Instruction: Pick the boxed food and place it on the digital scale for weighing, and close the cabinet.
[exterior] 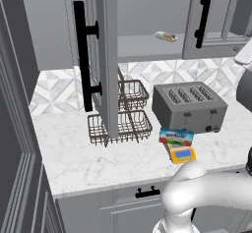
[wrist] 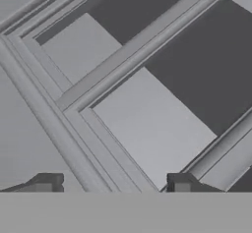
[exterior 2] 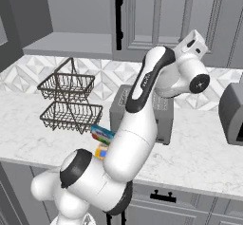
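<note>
Left base view gives us the boxed food [exterior: 176,137]: a small flat blue box with white and red label marks, resting on the digital scale [exterior: 181,154], whose orange-tan body and blue display panel stick out in front of it. Both sit on the marble counter [exterior: 74,158] just in front of the grey toaster [exterior: 189,107], beside the two-tier wire basket [exterior: 125,124]. We see the cabinet [exterior: 106,55] door swung open toward us, its long black bar handle on the edge, and a small wrapped item [exterior: 165,36] on the shelf inside. From the hand view, the gripper [wrist: 113,184] faces panelled grey door surfaces; its fingertips [wrist: 47,182] stand well apart with nothing between them, though we judge this from the dark tips alone.
</note>
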